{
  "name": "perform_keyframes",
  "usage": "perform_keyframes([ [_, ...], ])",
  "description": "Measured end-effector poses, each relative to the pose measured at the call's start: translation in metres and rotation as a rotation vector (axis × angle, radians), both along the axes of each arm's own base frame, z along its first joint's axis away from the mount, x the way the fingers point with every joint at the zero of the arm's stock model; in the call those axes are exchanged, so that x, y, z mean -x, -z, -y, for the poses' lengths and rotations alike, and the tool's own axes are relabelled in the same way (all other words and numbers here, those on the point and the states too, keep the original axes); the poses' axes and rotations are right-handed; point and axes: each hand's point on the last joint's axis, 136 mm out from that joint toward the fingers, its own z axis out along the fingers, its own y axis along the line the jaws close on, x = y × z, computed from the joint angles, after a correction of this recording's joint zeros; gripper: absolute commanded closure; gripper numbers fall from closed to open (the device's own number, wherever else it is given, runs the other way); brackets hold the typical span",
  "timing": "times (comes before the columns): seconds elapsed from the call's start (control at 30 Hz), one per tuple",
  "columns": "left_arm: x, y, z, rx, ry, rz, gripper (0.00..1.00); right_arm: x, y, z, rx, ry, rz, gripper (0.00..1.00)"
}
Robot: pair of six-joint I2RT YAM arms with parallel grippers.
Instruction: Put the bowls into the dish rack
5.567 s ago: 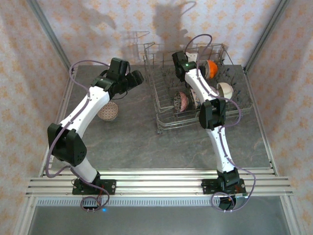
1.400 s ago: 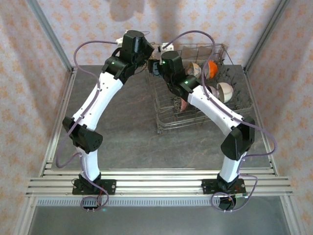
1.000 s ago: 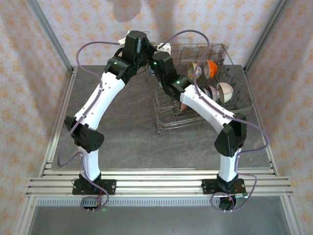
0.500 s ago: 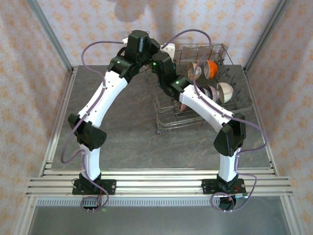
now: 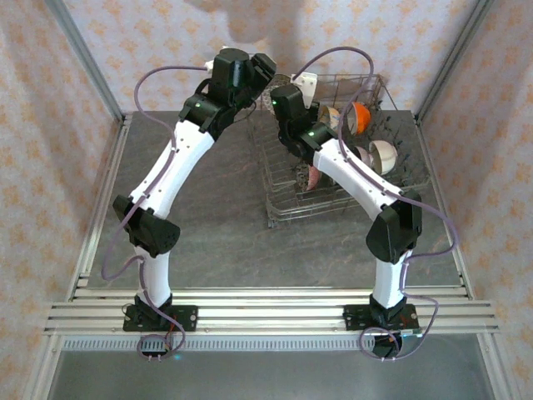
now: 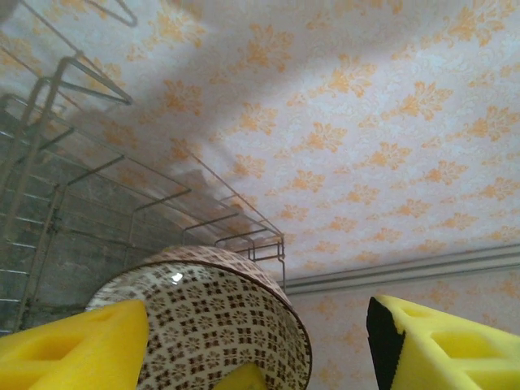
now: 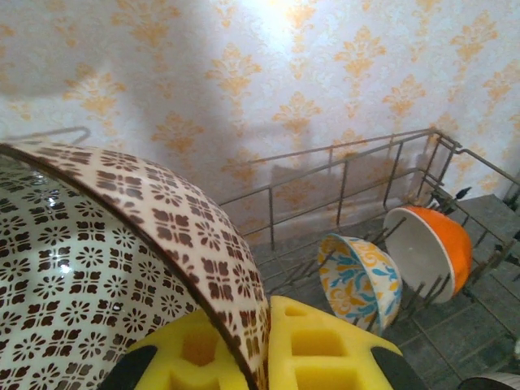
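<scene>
- Walls [image 5: 150, 42] papered cream with orange flower motifs close in a grey stone-look table [image 5: 216, 225].
- The rack [image 5: 291, 204] stands on the far right part of the table, its tall wire sides reaching to the back wall.
- Both arms reach up and meet above the rack's far left corner, wrists close together.
- Right gripper [image 7: 252, 345]: its yellow fingers are clamped on the rim of the brown bowl [image 7: 97, 276], one pad inside and one outside the wall.
- The brown bowl, white with a dark brown lattice pattern, is held in the air, tipped on its side, clear of the table and the rack.
- Left gripper [image 6: 252, 329]: its fingers stand wide apart with the brown bowl between them. A clear gap shows on the right of that view; the bowl lies close against the other finger [image 6: 73, 345], though whether they touch I cannot tell.
- In the rack, along its far side, the blue bowl [image 7: 357, 280] and the orange bowl [image 7: 431, 248] stand on edge among the tines, just beside each other, openings facing left in the right wrist view.
- The cream bowl [image 5: 385, 152] stands on edge near the rack's right side.
- The pink bowl [image 5: 312, 177] sits lower, towards the rack's middle, partly hidden by the right arm.
</scene>
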Motion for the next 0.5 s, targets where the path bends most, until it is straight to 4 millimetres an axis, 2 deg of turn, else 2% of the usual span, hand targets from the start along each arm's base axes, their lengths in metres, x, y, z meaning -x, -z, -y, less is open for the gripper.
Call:
perform_keyframes([
  [0.17, 0.007, -0.009, -0.039, -0.034, -0.046, 0.015, 0.26, -0.010, 0.008, 0.034, 0.038, 0.095, -0.060, 1.00],
  [0.27, 0.012, -0.003, -0.064, -0.066, -0.071, 0.004, 0.26, -0.023, 0.007, 0.056, 0.065, 0.180, -0.086, 1.00],
  [0.4, 0.017, 0.024, -0.089, -0.137, -0.077, -0.048, 0.26, -0.036, 0.019, 0.077, 0.111, 0.262, -0.139, 1.00],
  [0.5, 0.019, 0.057, -0.096, -0.213, -0.053, -0.110, 0.27, -0.041, 0.038, 0.083, 0.160, 0.289, -0.195, 1.00],
])
